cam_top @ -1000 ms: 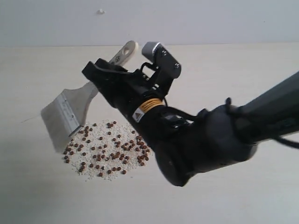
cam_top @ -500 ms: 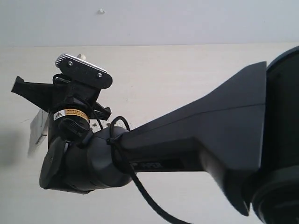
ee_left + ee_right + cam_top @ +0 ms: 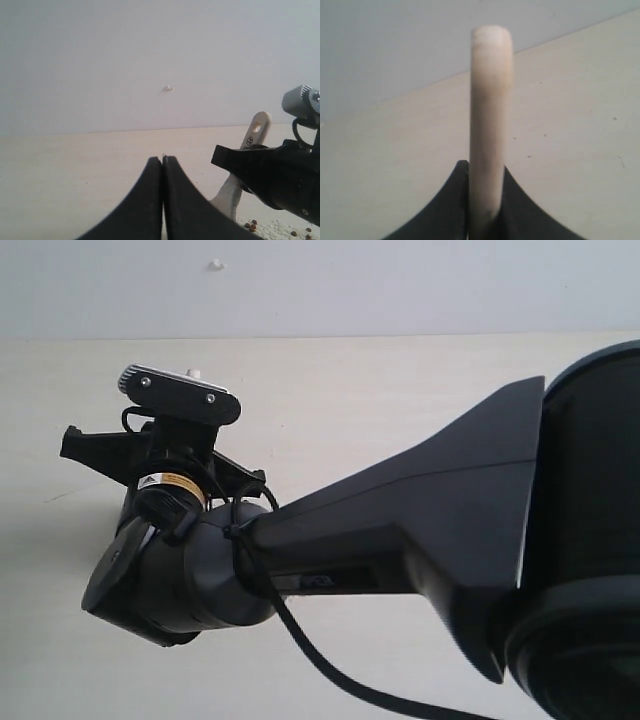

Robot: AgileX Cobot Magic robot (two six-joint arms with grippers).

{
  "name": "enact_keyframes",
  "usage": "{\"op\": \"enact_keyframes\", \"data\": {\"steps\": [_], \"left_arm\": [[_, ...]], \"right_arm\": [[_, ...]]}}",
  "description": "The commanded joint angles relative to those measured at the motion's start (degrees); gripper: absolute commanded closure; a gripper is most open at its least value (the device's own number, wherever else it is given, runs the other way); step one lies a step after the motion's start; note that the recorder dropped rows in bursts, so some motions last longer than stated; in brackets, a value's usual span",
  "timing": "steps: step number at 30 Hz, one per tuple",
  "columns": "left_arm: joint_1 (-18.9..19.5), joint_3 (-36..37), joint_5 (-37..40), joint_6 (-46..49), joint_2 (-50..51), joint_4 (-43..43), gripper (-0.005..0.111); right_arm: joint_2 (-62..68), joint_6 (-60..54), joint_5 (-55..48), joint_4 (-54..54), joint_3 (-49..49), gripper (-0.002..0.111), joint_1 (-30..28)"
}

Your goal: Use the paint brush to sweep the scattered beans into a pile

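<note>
My right gripper (image 3: 487,172) is shut on the paint brush's pale cream handle (image 3: 490,100), which stands up between its fingers. In the left wrist view the handle's end with its hang hole (image 3: 256,131) rises above the black right gripper (image 3: 240,162). A few reddish-brown beans (image 3: 251,226) with whitish grains lie on the table below it. In the exterior view the right arm (image 3: 400,530) hides the bean pile, the bristles and the ferrule. My left gripper (image 3: 162,160) is shut with nothing in it, and stands apart from the brush.
The pale wooden table (image 3: 380,390) runs back to a plain grey wall (image 3: 400,285) that bears one small white speck (image 3: 215,263). The right arm's thick black link and its cable (image 3: 320,670) fill the lower right of the exterior view.
The right arm swung left with the brush and came closer to the exterior camera, covering the bean pile and bristles. Over the last half second its gripper shifted slightly right.
</note>
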State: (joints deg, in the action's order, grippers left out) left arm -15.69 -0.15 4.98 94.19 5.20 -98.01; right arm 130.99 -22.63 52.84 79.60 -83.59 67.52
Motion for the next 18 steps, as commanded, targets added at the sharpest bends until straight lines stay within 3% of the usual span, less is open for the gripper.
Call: {"op": "enact_keyframes", "data": {"steps": [1, 10, 15, 18], "left_arm": [[-0.3, 0.2, 0.2, 0.0, -0.2, -0.1, 0.107], [-0.3, 0.2, 0.2, 0.0, -0.2, -0.1, 0.107], [-0.3, 0.2, 0.2, 0.0, -0.2, -0.1, 0.107], [-0.3, 0.2, 0.2, 0.0, -0.2, -0.1, 0.107]], "right_arm": [[-0.8, -8.4, 1.8, 3.8, -0.4, 0.108, -0.3], [-3.8, -25.9, 10.9, 12.3, -0.4, 0.108, -0.3], [-5.6, -21.6, 8.5, 10.3, -0.4, 0.108, -0.2], [-5.9, -9.8, 0.0, 1.8, -0.4, 0.108, -0.2]]}}
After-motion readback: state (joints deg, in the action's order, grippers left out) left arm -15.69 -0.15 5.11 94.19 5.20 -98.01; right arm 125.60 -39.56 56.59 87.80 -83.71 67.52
